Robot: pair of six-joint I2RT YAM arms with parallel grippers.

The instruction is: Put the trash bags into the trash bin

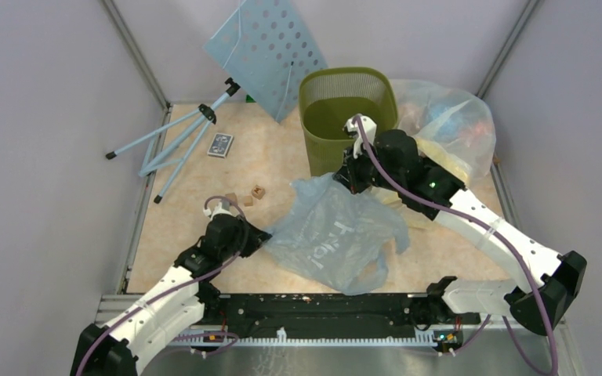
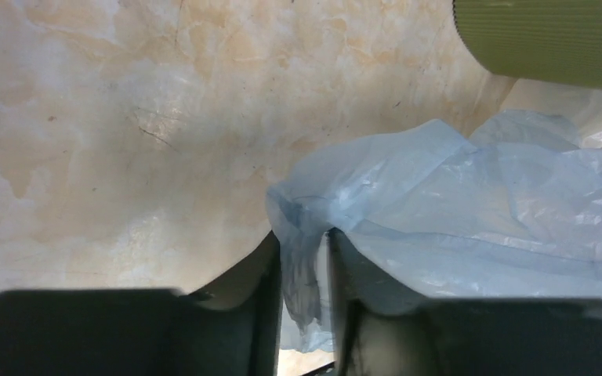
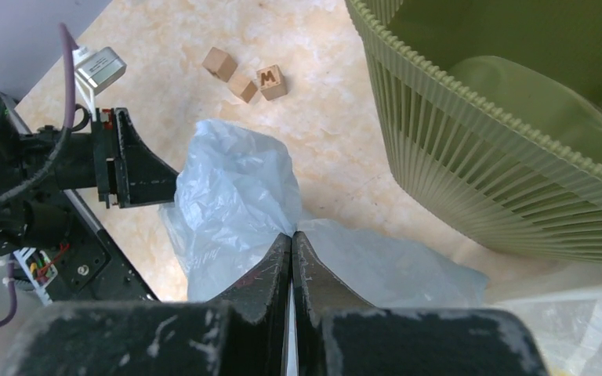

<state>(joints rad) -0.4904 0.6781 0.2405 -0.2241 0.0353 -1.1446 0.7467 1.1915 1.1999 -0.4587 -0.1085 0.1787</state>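
I've got right gripper (image 3: 291, 235) clamped on the trash bag (image 1: 333, 235) and left gripper opening around it; the trash bin (image 3: 470, 180) sits just ahead-right of the right gripper.

A crinkled, translucent pale blue trash bag (image 1: 333, 235) with faint white lettering hangs from the raised right gripper over the worktop (image 1: 196, 196), just in front of the upright olive-green, mesh-walled trash bin (image 1: 321, 149), whose rounded-square mouth is open.

The trash bin (image 1: 345, 117) gapes open above; clear bag (image 1: 448, 125) crowds its right
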